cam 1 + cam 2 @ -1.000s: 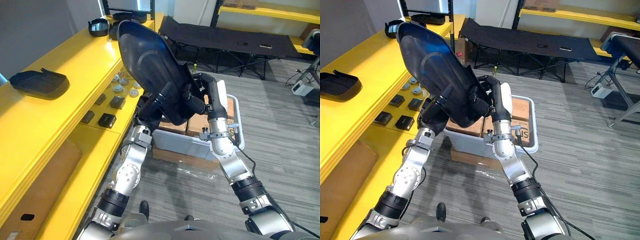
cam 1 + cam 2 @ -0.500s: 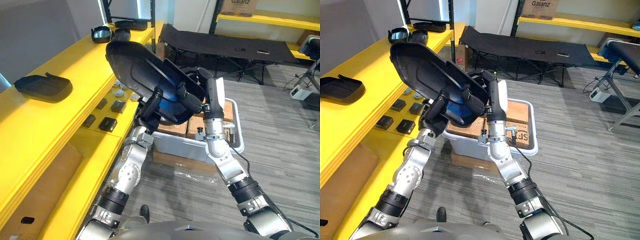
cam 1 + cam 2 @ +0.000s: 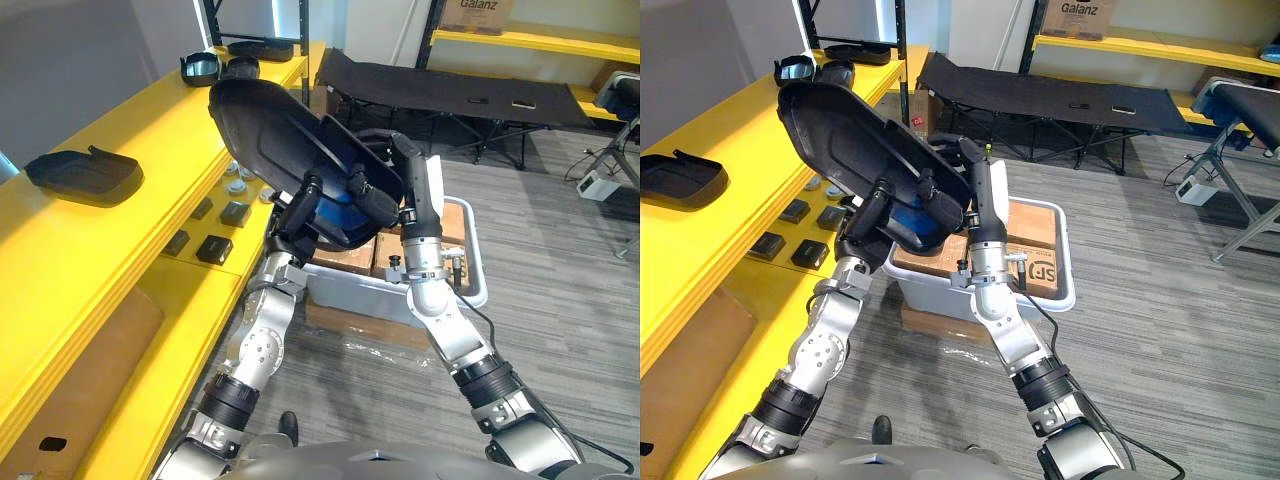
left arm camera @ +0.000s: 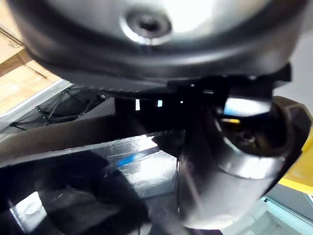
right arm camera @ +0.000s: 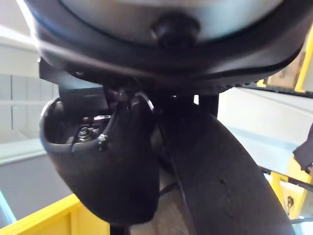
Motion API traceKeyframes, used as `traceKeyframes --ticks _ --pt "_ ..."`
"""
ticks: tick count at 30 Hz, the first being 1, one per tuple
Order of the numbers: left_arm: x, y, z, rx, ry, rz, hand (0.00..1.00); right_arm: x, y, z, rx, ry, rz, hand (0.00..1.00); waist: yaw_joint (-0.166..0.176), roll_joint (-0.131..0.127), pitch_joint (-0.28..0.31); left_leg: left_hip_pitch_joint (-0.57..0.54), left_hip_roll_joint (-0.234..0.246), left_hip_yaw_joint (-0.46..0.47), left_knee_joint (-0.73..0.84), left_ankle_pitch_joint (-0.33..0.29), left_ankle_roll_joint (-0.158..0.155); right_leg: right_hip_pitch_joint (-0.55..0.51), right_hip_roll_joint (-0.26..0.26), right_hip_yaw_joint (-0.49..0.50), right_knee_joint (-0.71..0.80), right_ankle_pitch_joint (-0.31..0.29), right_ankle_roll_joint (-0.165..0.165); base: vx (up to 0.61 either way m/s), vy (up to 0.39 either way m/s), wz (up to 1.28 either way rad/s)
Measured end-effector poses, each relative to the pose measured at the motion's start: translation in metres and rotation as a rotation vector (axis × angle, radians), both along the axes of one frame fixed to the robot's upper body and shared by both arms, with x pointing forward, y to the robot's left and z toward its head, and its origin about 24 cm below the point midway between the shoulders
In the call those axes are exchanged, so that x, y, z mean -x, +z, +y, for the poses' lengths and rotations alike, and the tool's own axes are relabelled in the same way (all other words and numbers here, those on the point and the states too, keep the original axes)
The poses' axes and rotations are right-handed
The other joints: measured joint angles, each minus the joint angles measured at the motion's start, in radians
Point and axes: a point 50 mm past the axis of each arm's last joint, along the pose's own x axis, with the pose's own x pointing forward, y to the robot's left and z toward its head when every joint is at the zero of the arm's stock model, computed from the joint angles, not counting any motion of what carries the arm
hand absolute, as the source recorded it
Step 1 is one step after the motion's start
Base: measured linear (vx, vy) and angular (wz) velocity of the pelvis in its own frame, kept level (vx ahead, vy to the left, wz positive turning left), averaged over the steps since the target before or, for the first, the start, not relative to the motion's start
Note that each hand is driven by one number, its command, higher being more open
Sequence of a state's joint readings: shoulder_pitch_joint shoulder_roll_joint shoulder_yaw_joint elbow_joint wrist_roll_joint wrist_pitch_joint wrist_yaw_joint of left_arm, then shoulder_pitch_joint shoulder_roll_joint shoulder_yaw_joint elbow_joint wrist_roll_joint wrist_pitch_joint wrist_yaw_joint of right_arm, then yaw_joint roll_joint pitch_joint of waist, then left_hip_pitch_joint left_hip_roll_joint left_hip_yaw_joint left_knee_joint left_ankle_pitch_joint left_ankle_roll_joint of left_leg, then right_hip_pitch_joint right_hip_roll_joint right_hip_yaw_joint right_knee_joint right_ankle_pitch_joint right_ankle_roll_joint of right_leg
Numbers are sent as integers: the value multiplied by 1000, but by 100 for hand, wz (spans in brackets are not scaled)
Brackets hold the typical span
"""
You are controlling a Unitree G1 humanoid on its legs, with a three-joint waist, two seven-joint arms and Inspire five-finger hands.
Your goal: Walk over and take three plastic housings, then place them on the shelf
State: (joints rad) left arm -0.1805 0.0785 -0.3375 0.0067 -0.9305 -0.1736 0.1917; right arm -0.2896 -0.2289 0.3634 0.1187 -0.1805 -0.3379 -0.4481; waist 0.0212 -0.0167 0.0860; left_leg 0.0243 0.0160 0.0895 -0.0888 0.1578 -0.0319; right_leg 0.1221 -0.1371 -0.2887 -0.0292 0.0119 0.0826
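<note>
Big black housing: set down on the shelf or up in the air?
In the air, tilted: left hand and right hand grip the housing at its lower end; far end raised near the yellow shelf.

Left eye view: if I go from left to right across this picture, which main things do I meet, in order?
Small black housing on the yellow shelf → large black housing, gripped by left hand and right hand → white bin → grey device on the floor.
</note>
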Motion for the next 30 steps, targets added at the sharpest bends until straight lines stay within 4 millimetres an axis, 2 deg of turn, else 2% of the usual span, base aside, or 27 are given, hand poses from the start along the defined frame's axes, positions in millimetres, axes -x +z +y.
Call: traceKeyframes --ticks 7,11,14,17,20,26,30 --pt "2 17 8 -243 172 -78 0 1 -1 7 -43 12 20 100 -1 -1 0 0 0 -3 0 1 1 2 0 -5 -1 2 3 0 0 0" --pt "8 15 18 -422 335 -69 0 8 -13 8 -105 14 91 100 1 -1 -1 0 0 -3 0 0 1 2 0 -5 -2 1 3 0 0 0" --pt "13 6 39 -546 513 -1 0 13 -21 5 -140 0 133 100 -1 -2 -1 0 0 -3 0 -4 -3 2 0 -5 -3 -1 -1 0 0 0" --pt "22 -3 72 -719 763 91 0 20 -26 -6 -259 -8 187 100 0 -2 -1 0 0 -4 -1 -12 -7 3 1 -5 -3 -2 -2 0 0 0" --pt "30 -6 93 -817 942 139 0 27 -34 -13 -363 26 246 100 2 -7 -4 -2 -1 -7 -1 -14 -7 3 0 -8 -3 -4 -4 0 0 2" --pt "39 0 103 -845 1033 140 0 39 -51 -12 -505 93 351 100 0 -12 -7 -13 -5 -21 0 -14 -7 2 -2 -23 -8 -5 -5 8 2 7" --pt "45 -2 103 -833 1006 123 0 44 -54 -12 -492 117 369 100 0 -12 -8 -14 -5 -30 0 -14 -7 6 -1 -32 -7 -4 -4 25 -5 6"
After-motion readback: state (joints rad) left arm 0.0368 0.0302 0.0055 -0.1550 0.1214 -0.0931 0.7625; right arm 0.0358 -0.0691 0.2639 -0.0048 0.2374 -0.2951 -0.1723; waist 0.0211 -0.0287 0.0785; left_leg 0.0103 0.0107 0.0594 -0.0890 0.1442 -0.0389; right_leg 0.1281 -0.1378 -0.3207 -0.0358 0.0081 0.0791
